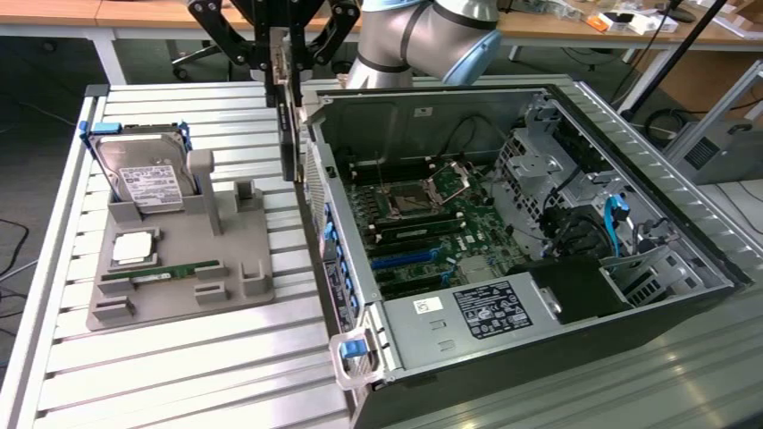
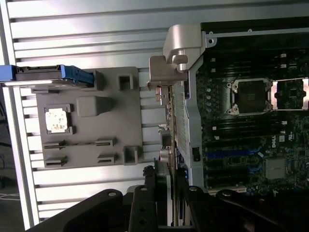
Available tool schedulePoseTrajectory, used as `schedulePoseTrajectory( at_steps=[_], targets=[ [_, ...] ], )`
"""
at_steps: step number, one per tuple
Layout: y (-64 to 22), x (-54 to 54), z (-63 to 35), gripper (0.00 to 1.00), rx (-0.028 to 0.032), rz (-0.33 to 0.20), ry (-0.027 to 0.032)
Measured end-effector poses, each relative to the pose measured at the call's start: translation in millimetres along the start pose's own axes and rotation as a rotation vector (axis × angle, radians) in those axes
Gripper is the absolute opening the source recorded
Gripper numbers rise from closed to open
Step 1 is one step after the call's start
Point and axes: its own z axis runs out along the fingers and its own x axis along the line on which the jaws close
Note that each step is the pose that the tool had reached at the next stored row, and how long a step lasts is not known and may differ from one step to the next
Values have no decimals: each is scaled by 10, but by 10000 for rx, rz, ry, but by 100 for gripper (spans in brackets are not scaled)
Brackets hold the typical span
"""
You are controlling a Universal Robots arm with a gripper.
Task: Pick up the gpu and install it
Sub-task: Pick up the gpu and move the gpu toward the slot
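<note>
At the exterior view's left, the gray fixture sits on the slatted table. It carries the hard drive, a processor chip and a memory stick.

Just right of the fixture, the gripper hangs above the table with its fingers closed to a narrow gap on the top edge of the gpu. The card is clear of the fixture and seen edge-on. Its long axis runs straight down from the fingers, and its lower end is beside the near wall of the computer case. I cannot tell whether card and wall touch.

In the wrist view the gripper clamps the same thin edge of the gpu. The card runs away from the camera along the outside of the case wall.

Further to the exterior view's right, inside the open case, lies the motherboard with its blue expansion slots. The slots lie flat, while the card hangs upright just outside the wall, so the gap to close is sideways, over the wall and toward the slots.
</note>
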Motion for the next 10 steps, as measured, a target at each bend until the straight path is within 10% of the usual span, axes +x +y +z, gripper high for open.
schedulePoseTrajectory(
  at_steps=[10],
  targets=[
    [2, -26, 3, 27, 43, -2, -4]
  ],
)
